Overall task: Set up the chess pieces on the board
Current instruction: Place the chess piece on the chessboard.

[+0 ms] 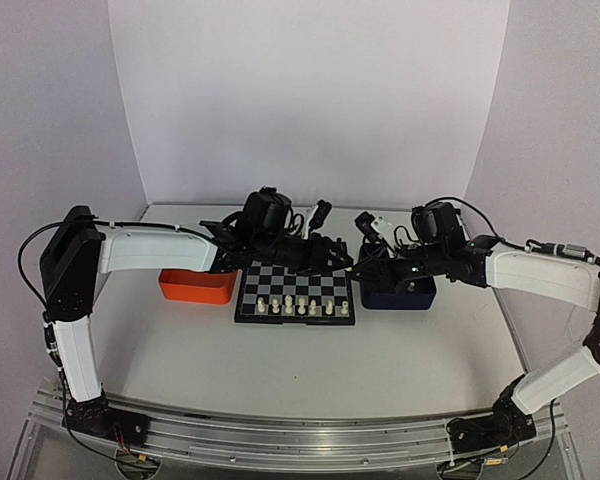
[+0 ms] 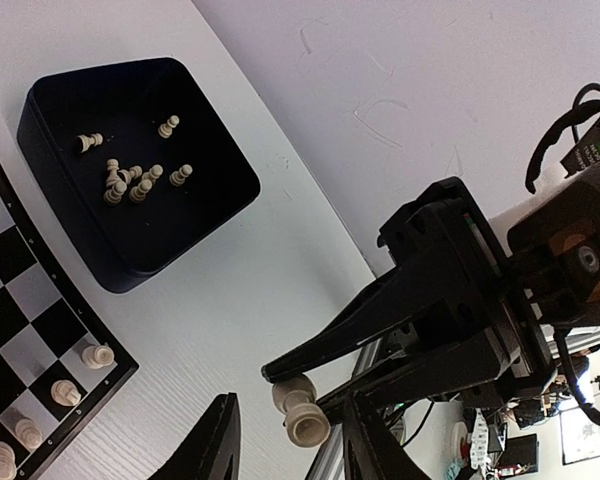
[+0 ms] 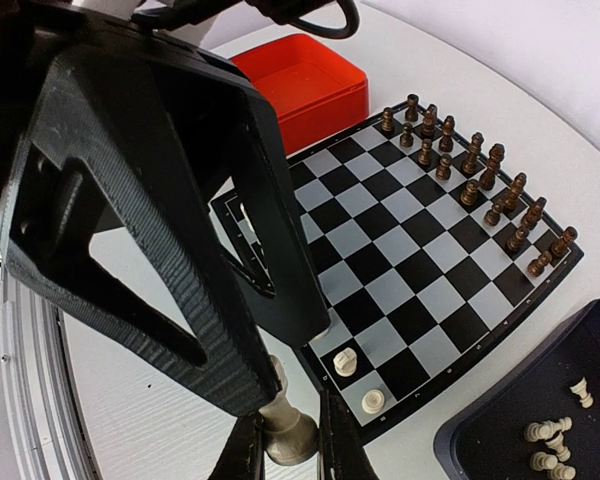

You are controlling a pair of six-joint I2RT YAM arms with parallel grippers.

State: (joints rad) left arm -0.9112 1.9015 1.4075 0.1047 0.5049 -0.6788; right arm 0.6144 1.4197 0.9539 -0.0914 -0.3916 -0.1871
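Note:
Beside the board point(image 1: 295, 290), my right gripper point(image 3: 285, 418) is shut on a cream-white chess piece point(image 3: 288, 438), held low on its body with the base toward the camera. My left gripper point(image 2: 292, 400) is open. Its fingers point(image 3: 140, 220) stand on either side of that same piece point(image 2: 302, 412), with a gap showing on one side. The two grippers meet over the table between the board's right edge and the dark blue tray point(image 1: 400, 293). Several cream pieces point(image 1: 300, 305) stand along the board's near rows. Dark pieces point(image 3: 470, 170) line its far edge.
The dark blue tray point(image 2: 130, 170) to the right of the board holds several loose cream pieces. An orange tray point(image 1: 195, 287) sits at the board's left. Two cream pieces point(image 3: 347, 362) stand on the board corner nearest the grippers. White walls close the back.

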